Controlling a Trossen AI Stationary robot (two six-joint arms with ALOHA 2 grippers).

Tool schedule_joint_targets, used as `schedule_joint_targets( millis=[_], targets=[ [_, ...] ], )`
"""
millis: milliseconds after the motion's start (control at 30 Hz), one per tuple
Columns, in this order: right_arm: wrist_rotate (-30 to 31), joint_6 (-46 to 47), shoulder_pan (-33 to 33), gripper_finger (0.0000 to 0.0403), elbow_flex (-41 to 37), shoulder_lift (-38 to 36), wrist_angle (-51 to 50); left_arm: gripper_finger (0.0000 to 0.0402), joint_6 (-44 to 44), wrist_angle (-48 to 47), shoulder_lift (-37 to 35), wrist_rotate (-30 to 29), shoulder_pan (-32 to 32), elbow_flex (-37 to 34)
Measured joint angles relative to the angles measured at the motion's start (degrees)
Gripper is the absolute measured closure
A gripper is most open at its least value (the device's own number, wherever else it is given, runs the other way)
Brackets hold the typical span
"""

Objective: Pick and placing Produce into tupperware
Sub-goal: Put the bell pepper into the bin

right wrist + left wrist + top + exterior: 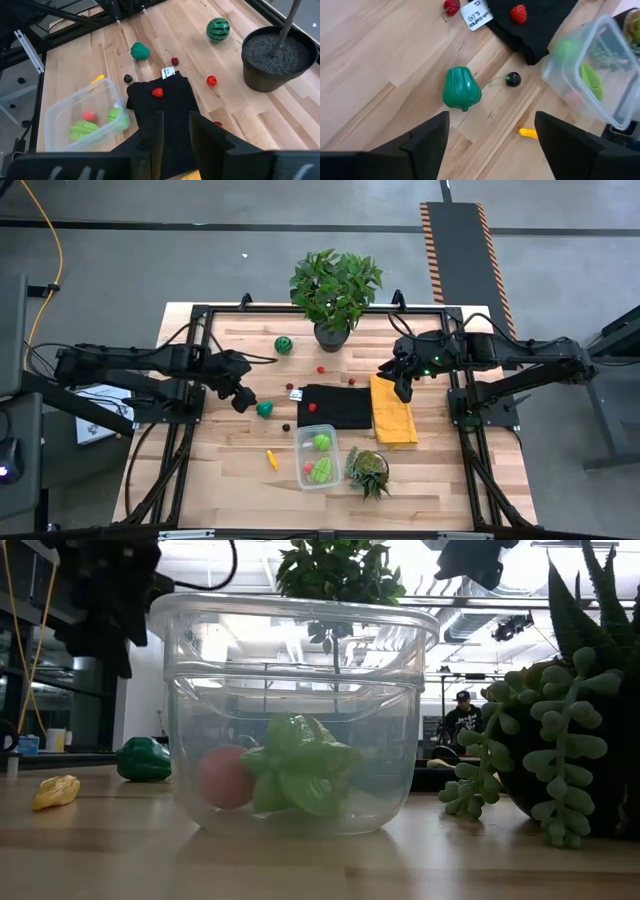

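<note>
The left pincer [243, 398] hangs with its fingers spread wide just at 10 o'clock of the green pepper [265, 409] — a stance that suits dropping over it for a grasp. The tupperware [318, 457] sits at the pepper's 4 o'clock, already holding green pieces and a pinkish one, near enough for a short carry. The right pincer [403, 388] waits above the yellow cloth [392, 411], fingers a narrow gap apart — clear of the left arm's path.
</note>
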Motion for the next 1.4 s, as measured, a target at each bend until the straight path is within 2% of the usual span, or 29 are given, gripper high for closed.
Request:
schedule_joint_targets(
  millis=[267, 733, 1167, 1400],
  targets=[
    [-0.59, -1.27, 0.00, 0.0320, 0.00, 0.02, -0.11, 0.0117, 0.02, 2.12, 4.39, 0.00, 0.00, 0.00],
    [-1.51, -3.76, 0.00, 0.0320, 0.00, 0.04, -0.92, 0.0117, -1.20, 1.92, 4.87, -0.22, 0.00, 0.02],
    [-1.53, -2.28, 0.00, 0.0320, 0.00, 0.04, -0.90, 0.0117, -0.85, 1.53, 5.02, -4.89, 0.00, 0.04],
    [-1.53, -2.40, 0.00, 0.0320, 0.00, 0.04, -0.90, 0.0117, 6.39, 1.50, 8.91, -4.79, -0.02, 0.09]
  ],
)
